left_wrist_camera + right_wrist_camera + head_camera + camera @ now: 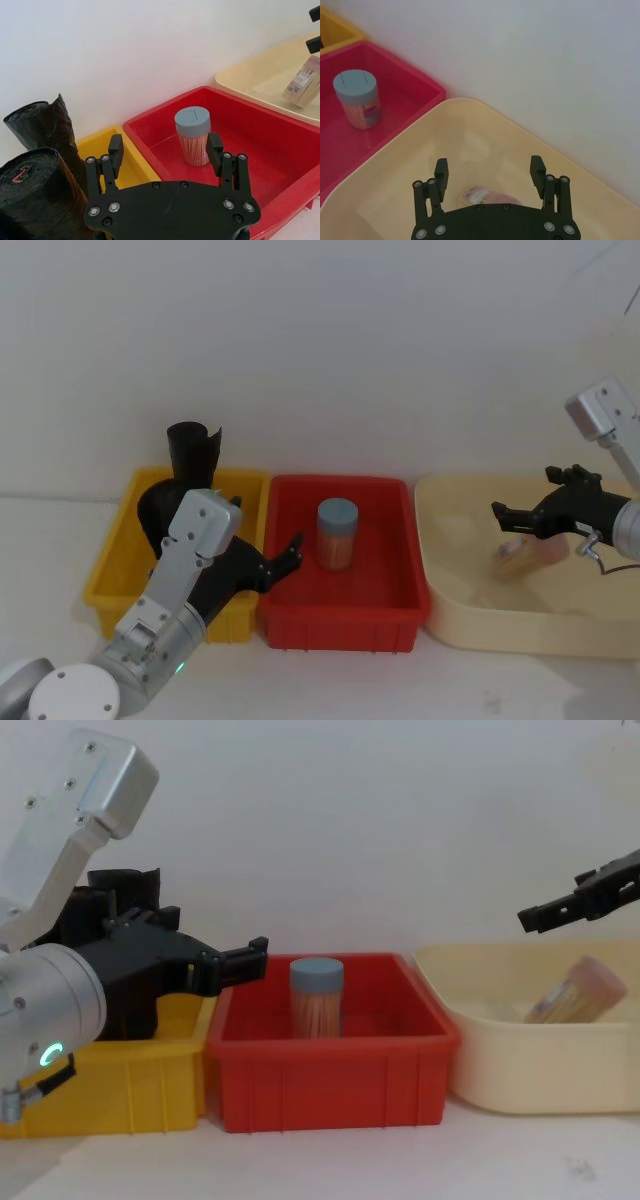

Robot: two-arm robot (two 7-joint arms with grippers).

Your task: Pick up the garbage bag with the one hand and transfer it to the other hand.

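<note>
Nearest the robot, the left arm comes in from seven o'clock in the head view, green light glowing on its wrist. The left gripper point(285, 558) hangs above the wall shared by the yellow bin point(105, 580) and the red bin point(340, 625). Its fingers are spread wide with nothing between them. I'd say it is poised above the bins so it can drop onto a target without clipping a rim.

But look where it points: through those fingers the left wrist view lines up the toothpick jar point(192, 135), standing upright mid-bin in the red one. The garbage bag point(37, 200) sits off toward nine o'clock of the claw, a black roll standing in the yellow bin. A second, taller roll point(42, 125) stands just behind it against the far wall. Neither is touched, so by my reading the pickup has not begun, and the claw needs to swing left.

Over at three o'clock, the right gripper point(489, 170) hovers above the cream tub point(500, 625), fingers parted and empty. It clears the tilted jar point(580, 988) lying below, having just let it go.
</note>
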